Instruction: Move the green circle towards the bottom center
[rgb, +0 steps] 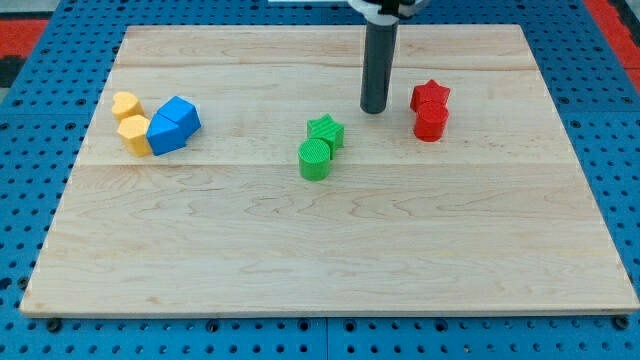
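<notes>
The green circle (314, 159) stands near the middle of the wooden board (330, 260). A green star (326, 131) touches it just above and to the right. My tip (374, 109) is the lower end of the dark rod. It rests on the board above and to the right of both green blocks, apart from them. It lies to the left of the red blocks.
A red star (431, 96) and a red cylinder (431, 122) sit together at the right of my tip. At the view's left, a yellow heart (125, 104), a yellow hexagon (134, 134) and two blue blocks (173, 125) are clustered.
</notes>
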